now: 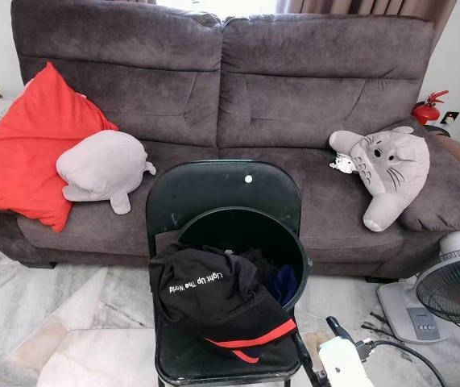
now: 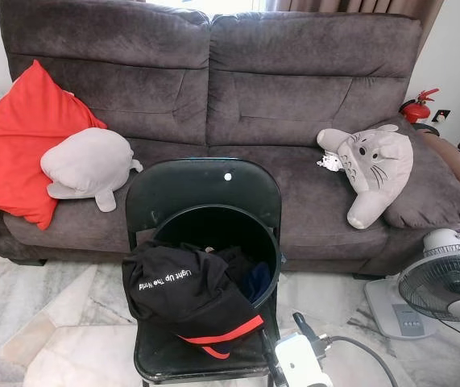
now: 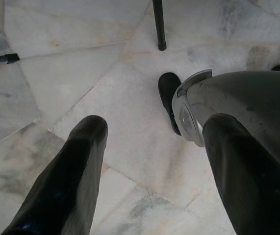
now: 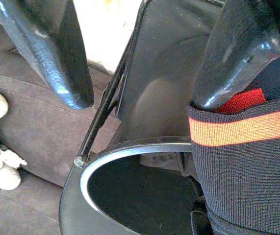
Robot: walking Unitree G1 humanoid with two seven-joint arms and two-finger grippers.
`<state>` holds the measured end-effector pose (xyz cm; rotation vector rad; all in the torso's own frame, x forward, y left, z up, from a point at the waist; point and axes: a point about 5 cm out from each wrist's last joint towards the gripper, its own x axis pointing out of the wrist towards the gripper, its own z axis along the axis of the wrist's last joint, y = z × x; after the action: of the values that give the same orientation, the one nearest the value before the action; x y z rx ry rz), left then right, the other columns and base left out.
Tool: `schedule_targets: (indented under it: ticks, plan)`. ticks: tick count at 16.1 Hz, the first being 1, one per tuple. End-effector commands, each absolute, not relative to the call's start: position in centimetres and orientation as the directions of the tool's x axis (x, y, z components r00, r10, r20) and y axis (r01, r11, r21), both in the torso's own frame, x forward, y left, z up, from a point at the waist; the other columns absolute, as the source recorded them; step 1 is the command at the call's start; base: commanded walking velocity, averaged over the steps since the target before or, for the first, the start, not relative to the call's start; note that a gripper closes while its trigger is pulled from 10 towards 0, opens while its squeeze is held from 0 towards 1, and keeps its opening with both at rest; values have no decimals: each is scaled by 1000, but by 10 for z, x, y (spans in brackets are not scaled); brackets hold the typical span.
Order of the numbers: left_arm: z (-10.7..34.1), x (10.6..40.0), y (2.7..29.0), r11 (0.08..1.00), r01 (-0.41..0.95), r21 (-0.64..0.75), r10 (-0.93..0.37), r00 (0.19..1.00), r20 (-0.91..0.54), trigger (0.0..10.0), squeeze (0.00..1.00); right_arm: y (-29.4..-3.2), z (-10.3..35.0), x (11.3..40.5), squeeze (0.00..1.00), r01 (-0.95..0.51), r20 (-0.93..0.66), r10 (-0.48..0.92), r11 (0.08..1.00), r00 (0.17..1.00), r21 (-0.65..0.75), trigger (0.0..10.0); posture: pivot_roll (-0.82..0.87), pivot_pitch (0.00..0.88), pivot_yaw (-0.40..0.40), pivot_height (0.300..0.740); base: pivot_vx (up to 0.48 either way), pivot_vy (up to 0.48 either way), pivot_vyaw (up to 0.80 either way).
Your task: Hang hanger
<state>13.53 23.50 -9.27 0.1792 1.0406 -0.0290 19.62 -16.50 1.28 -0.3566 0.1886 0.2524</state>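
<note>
A black shirt [image 1: 217, 298] with white lettering and red trim lay draped over the front rim of a black bucket [image 1: 290, 242], which stood on a chair [image 1: 221, 189].

The sofa [image 1: 294, 81] was matt plush cloth, the folding chair [image 1: 213, 189] glossy black, the floor [image 1: 68, 322] polished marble.

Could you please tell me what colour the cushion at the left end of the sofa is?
The cushion is plain bright red, clearest in the left eye view.
</note>
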Motion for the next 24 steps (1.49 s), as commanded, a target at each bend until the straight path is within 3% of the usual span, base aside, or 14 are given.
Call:
schedule_targets:
  ticks: [1, 7, 12, 19, 24]
  plan:
    - [-94, 130, 237, 983, 120, 141, 65, 492, -868, 10000, 0, -166, 12, 195, 0, -284, -227, 217, 902, 949, -325, 10000, -27, 72, -17, 740, 0, 0, 0]
    - [-94, 131, 237, 983, 124, 139, 61, 491, -869, 10000, 0, -162, 18, 199, 0, -314, -194, 258, 874, 947, -372, 10000, -28, 72, -16, 740, 0, 0, 0]
    - [-93, 132, 238, 982, 119, 143, 67, 492, -868, 10000, 0, -159, 11, 198, 0, -403, -218, 339, 784, 915, -472, 10000, -18, 72, -12, 740, 0, 0, 0]
    - [-93, 132, 241, 979, 130, 156, 73, 492, -868, 10000, 0, -156, 40, 216, 0, -301, -39, 336, 781, 941, -547, 10000, -18, 78, -3, 740, 0, 0, 0]
    - [-93, 132, 241, 978, 139, 157, 70, 491, -869, 10000, 0, -144, 31, 218, 0, -351, -79, 352, 840, 933, -413, 10000, -13, 80, 2, 740, 0, 0, 0]
